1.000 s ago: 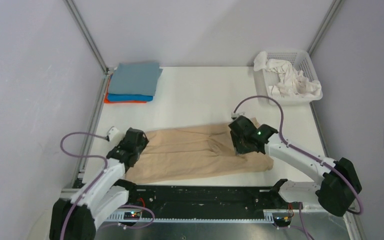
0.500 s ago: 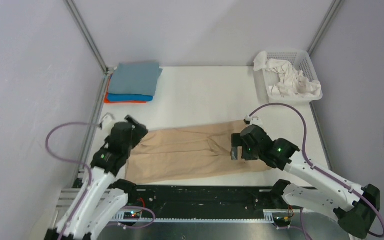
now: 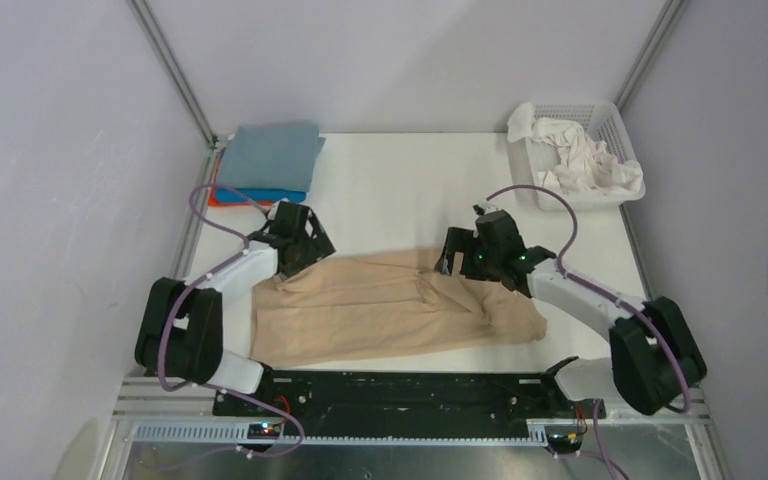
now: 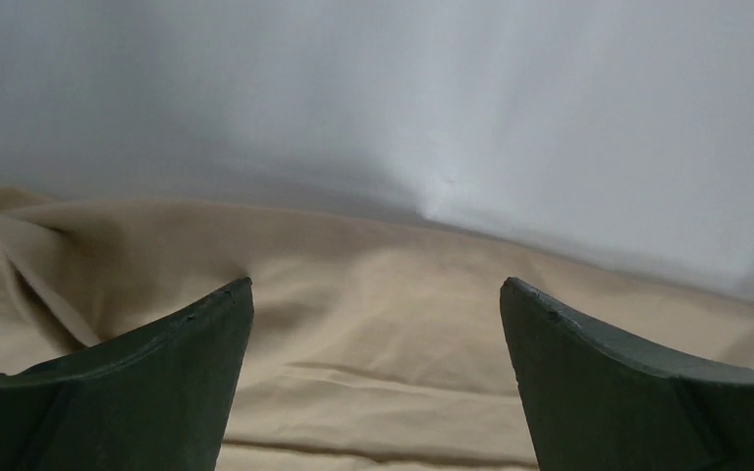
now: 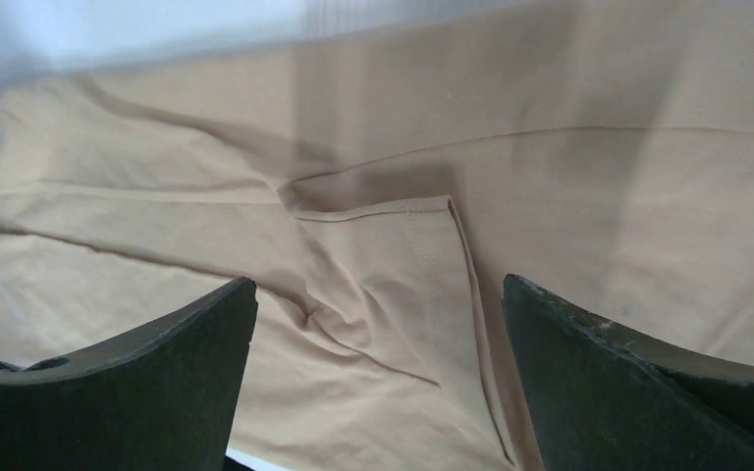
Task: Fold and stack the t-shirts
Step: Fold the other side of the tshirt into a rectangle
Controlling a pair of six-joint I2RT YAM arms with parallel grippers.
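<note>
A tan t-shirt (image 3: 390,310) lies folded lengthwise into a long band across the near half of the table. My left gripper (image 3: 302,243) hovers open over its far left corner. My right gripper (image 3: 457,257) is open above the far edge, right of the middle. In the left wrist view the tan cloth (image 4: 373,334) fills the space below the spread fingers (image 4: 157,392). The right wrist view shows a sleeve fold of the shirt (image 5: 393,255) between wide-apart fingertips (image 5: 609,392). Neither gripper holds anything.
Folded shirts are stacked at the back left: grey-blue (image 3: 270,157) on top, bright blue (image 3: 260,195) under it, orange (image 3: 222,199) lowest. A white mesh basket (image 3: 612,115) at the back right holds crumpled white shirts (image 3: 580,165). Grey walls close in both sides.
Both arms have swung from the shirt's near and side parts to its far edge. The right gripper went from partly closed to wide open.
</note>
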